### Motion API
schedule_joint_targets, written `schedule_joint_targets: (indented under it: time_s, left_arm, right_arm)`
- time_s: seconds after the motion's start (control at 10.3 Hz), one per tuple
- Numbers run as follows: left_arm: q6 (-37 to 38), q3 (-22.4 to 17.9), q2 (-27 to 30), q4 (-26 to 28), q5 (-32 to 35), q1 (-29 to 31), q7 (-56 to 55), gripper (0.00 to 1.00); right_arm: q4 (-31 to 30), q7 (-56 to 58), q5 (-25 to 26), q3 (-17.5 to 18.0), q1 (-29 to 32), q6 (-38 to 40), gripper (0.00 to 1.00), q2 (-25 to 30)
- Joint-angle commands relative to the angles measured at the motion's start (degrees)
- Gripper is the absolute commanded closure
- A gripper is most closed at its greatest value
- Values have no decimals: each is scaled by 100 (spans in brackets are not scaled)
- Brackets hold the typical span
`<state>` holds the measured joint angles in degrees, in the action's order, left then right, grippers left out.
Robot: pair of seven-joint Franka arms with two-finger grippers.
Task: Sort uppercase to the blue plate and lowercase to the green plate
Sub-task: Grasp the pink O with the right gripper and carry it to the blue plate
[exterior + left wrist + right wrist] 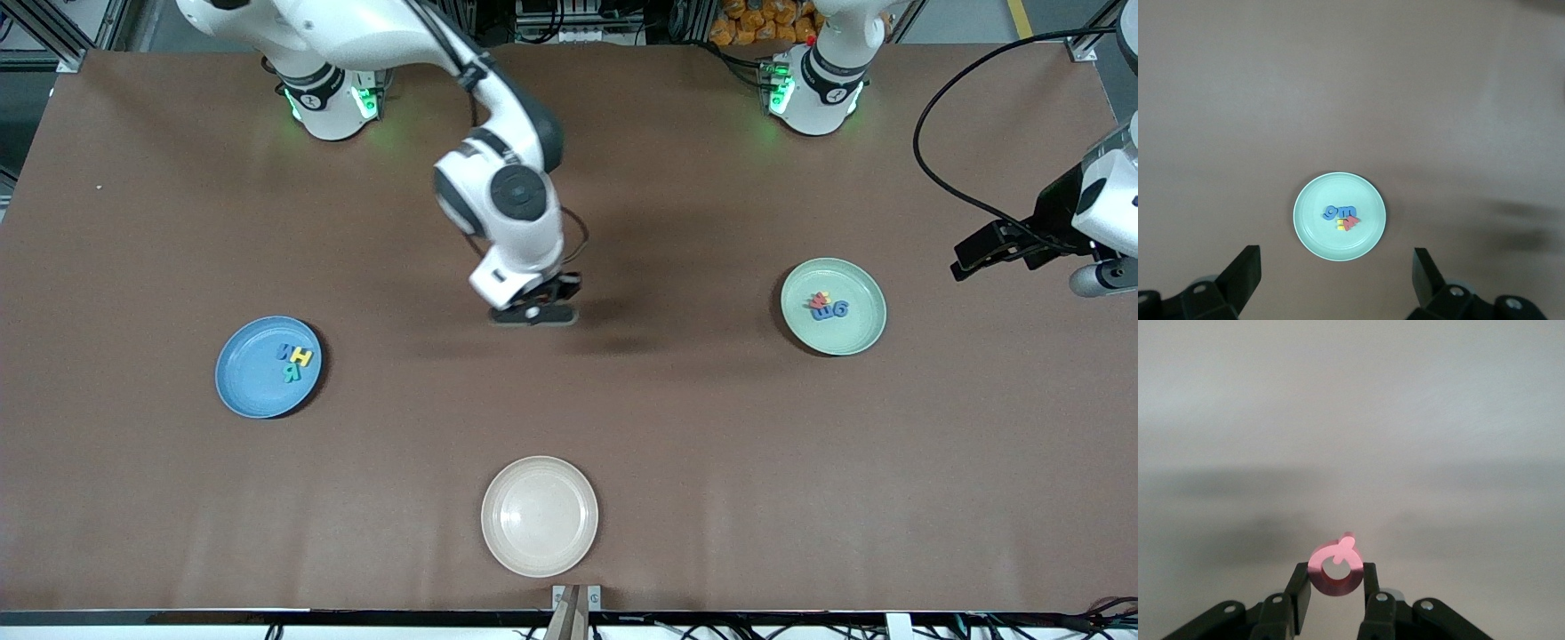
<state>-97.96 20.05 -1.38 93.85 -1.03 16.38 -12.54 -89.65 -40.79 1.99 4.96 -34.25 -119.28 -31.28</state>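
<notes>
My right gripper (pixel 533 311) is over the bare middle of the table, shut on the red Q (pixel 1335 572), which lies flat between its fingers (pixel 1298 597). The blue plate (pixel 249 378) lies toward the right arm's end with the blue W (pixel 284 350), yellow H (pixel 301 356) and teal R (pixel 292 372) on it. The green plate (pixel 855 333) lies toward the left arm's end with the blue g (pixel 839 308), blue m (pixel 824 312), a red letter (pixel 817 299) and a yellow letter (pixel 1340 225). My left gripper (pixel 987 249) waits open and empty, high beside the green plate (pixel 1338 243).
An empty cream plate (pixel 539 516) lies near the table's front edge, nearer to the front camera than my right gripper. A black cable (pixel 942 133) hangs by the left arm.
</notes>
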Motion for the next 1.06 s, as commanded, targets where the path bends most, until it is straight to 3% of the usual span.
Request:
schedule_joint_targets:
  time_s: [0.0, 0.29, 0.39, 0.48, 0.58, 0.68, 0.97]
  left_arm:
    - [84, 25, -20, -104, -64, 5, -99, 0]
    - [93, 34, -12, -95, -73, -4, -108, 0]
    - [93, 113, -20, -95, -82, -4, -117, 0]
    - [93, 131, -20, -95, -82, -4, -125, 0]
    - [93, 131, -20, -95, -82, 5, -126, 0]
    - [101, 140, -12, -95, -82, -3, -126, 0]
    - [101, 140, -12, -86, -82, -4, -126, 0]
  right_arm:
    - [-272, 1006, -338, 146, 1118, 570, 100, 534]
    - [-587, 2465, -331, 102, 2454, 1030, 100, 755]
    - [-701, 2862, -261, -28, 2658, 1030, 100, 755]
    - [-755, 3127, -252, -430, 2660, 1021, 100, 721]
    - [-825, 3573, -251, -495, 2852, 943, 100, 694]
    - [-1008, 4013, -278, -496, 3202, 629, 100, 685]
    - [-1510, 4474, -260, -548, 3390, -296, 100, 545]
